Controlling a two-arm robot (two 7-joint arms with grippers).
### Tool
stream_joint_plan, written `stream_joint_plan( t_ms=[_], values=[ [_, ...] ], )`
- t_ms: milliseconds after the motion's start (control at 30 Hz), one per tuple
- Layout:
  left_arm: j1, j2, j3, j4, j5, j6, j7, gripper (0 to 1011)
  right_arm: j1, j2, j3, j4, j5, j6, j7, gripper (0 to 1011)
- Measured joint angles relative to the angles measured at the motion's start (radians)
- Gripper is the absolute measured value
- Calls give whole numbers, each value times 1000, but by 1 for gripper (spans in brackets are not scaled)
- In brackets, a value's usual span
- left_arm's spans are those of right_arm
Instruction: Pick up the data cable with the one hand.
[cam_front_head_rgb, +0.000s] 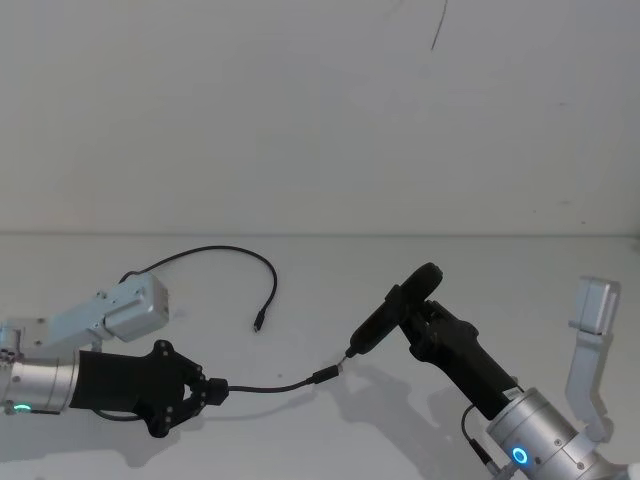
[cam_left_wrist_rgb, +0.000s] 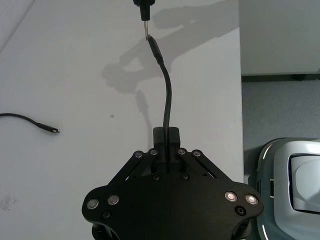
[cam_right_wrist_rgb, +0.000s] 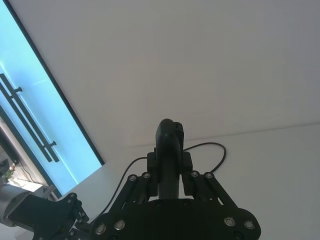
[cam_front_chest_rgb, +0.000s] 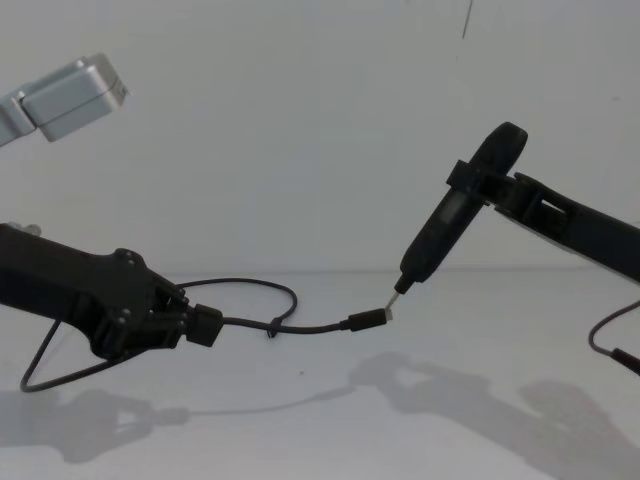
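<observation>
The data cable (cam_front_head_rgb: 270, 388) is a thin black cord. My left gripper (cam_front_head_rgb: 212, 390) is shut on it a short way behind its metal-tipped plug (cam_front_head_rgb: 325, 376), which sticks out above the table. From there the cord loops back to its other plug (cam_front_head_rgb: 258, 323), lying on the table. The left wrist view shows the cable (cam_left_wrist_rgb: 167, 95) running out from between the fingers (cam_left_wrist_rgb: 172, 136). My right gripper (cam_front_head_rgb: 425, 325) is shut on a black pen-shaped tool (cam_front_head_rgb: 395, 305). That tool's thin metal tip nearly touches the held plug (cam_front_chest_rgb: 368, 319).
The white table (cam_front_head_rgb: 330, 270) runs back to a plain wall. In the left wrist view its right edge (cam_left_wrist_rgb: 241, 100) drops to the floor, where a white device (cam_left_wrist_rgb: 295, 185) stands. A grey block (cam_front_head_rgb: 595, 305) rises from my right wrist.
</observation>
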Motion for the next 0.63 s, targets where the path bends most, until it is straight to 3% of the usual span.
stream_joint_plan(
  t_ms=[633],
  values=[
    [0,0,0,0,0,0,0,41,0,2,-3,-2,1,-1,-3,263]
  ],
)
